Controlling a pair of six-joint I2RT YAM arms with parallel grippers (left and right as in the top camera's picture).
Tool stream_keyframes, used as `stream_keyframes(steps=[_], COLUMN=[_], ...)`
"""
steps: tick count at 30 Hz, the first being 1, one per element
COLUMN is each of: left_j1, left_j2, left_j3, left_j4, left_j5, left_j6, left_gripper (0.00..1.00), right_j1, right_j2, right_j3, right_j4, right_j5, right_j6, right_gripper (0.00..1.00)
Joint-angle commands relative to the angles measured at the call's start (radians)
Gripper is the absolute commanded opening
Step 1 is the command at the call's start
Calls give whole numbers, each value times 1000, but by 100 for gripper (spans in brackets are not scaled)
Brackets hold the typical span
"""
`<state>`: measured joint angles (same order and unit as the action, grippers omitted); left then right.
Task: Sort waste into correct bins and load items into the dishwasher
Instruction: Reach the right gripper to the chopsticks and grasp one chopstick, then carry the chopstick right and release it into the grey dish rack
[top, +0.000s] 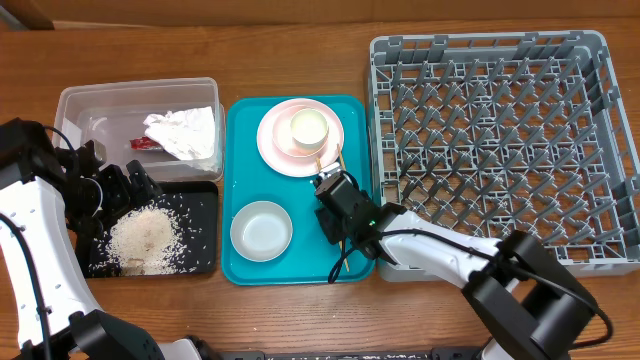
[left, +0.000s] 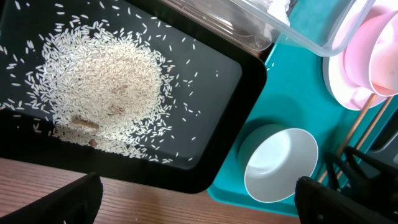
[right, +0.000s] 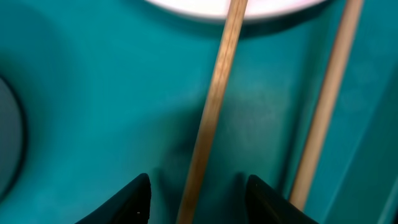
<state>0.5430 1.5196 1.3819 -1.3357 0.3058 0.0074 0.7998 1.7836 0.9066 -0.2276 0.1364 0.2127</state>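
My right gripper (top: 330, 190) is low over the teal tray (top: 235, 150). It is open, with one wooden chopstick (right: 214, 106) between the fingertips (right: 134, 199) and a gap on each side. The second chopstick (right: 326, 106) lies just outside the right finger. The chopsticks (top: 340, 262) reach up to the pink-white plate (top: 285, 150), which carries a small white cup or bowl (top: 309, 128). A white bowl (top: 261, 230) sits on the tray's near left. My left gripper (top: 135, 190) hangs wide open and empty above the black tray (top: 200, 230) of rice (top: 145, 238).
The clear tub (top: 70, 100) at the back left holds the crumpled napkin (top: 185, 132) and the red wrapper (top: 143, 143). The grey dish rack (top: 500, 140) fills the right side, its edge close beside the teal tray. In the left wrist view the bowl (left: 280, 165) lies beside the black tray's rim (left: 249, 93).
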Motion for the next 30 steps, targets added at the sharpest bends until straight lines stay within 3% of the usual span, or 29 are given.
stream_keyframes(steps=[1,4,6,9,18,30], left_j1=[-8,-8,-8,-8,-8,-8], left_j2=[-5,-5,-5,-5,-5,-5], left_j3=[20,20,20,20,20,20], left_j4=[2,2,2,2,2,2], left_j5=[-2,-2,-2,-2,-2,-2], left_j6=[15,15,15,15,15,15], left_gripper=[100,100,100,100,100,100], right_j1=[-2,-2,-2,-2,-2,-9], right_j2=[19,19,19,19,-32,-371], right_j3=[-9,-9,-9,-9,28,51], right_j4=[1,-2,-2,-2,-52,-93], right_j5=[-26,-26,-26,-26,-8,-8], right_j6=[1,1,1,0,-5,4], right_gripper=[50,50,42,22,4,4])
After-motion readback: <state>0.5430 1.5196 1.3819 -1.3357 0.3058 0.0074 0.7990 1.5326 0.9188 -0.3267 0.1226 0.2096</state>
